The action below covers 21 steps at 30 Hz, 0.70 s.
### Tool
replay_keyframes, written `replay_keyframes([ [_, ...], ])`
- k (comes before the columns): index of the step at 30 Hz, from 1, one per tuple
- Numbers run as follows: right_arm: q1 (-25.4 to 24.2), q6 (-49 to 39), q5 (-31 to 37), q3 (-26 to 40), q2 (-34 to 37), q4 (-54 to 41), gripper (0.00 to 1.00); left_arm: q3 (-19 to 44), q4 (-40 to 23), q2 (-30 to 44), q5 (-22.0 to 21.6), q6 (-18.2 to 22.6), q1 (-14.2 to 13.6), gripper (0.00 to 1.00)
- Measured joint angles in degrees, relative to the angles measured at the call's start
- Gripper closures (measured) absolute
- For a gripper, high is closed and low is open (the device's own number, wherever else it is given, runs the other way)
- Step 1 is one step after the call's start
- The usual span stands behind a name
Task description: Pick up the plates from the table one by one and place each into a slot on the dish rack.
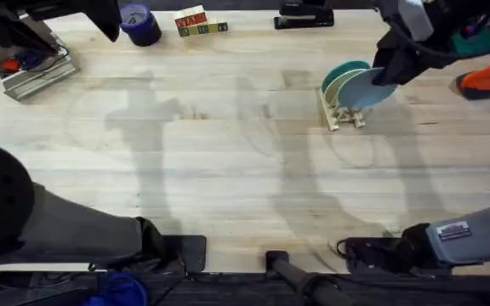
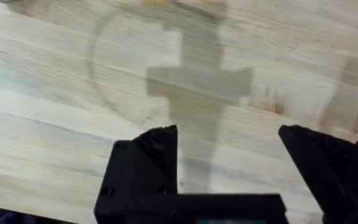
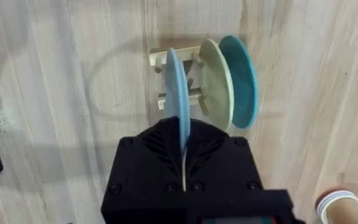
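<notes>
Light blue plate [image 3: 178, 93] on edge, upright, in the near slot of the dish rack [image 3: 161, 67], faces parallel to the cream plate [image 3: 216, 84] and teal plate [image 3: 239, 79] beside it; in the wrist view all three seen edge-on, thin edges running along the gripper's line of sight, flat faces turned sideways across the rack. Order from gripper side outward: light blue, cream, teal, each apart from the next by a peg gap. In the overhead view, light blue plate [image 1: 371, 88] nearest the camera, tilted a little, partly covering cream [image 1: 344, 85] and teal [image 1: 347, 68], rack pegs [image 1: 344, 117] showing below, all at the right far part of the table [image 1: 228, 170]. Right gripper [image 3: 184, 149] clamped on the rim of the light blue plate, fingers pressed close on either side of the thin edge, plate edge running straight up from between them. Right arm reaching in from above the rack in the overhead [image 1: 402, 59]. Left gripper [image 2: 229, 168] over bare table planks, fingers wide apart, nothing between them, only its shadow on the wood. Far edge of table: dark blue tape roll [image 1: 139, 23], wooden blocks [image 1: 196, 23], black stapler [image 1: 304, 17], grey wire tray [image 1: 32, 72] at the far left.
</notes>
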Motion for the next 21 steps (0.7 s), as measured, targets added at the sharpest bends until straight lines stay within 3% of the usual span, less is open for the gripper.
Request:
replay_keyframes([
  [21, 0.0, -3.5, 0.0, -0.1, 1.1, 0.4, 0.971, 0.0, 0.0, 0.0, 0.0, 0.0, 0.0, 0.006],
])
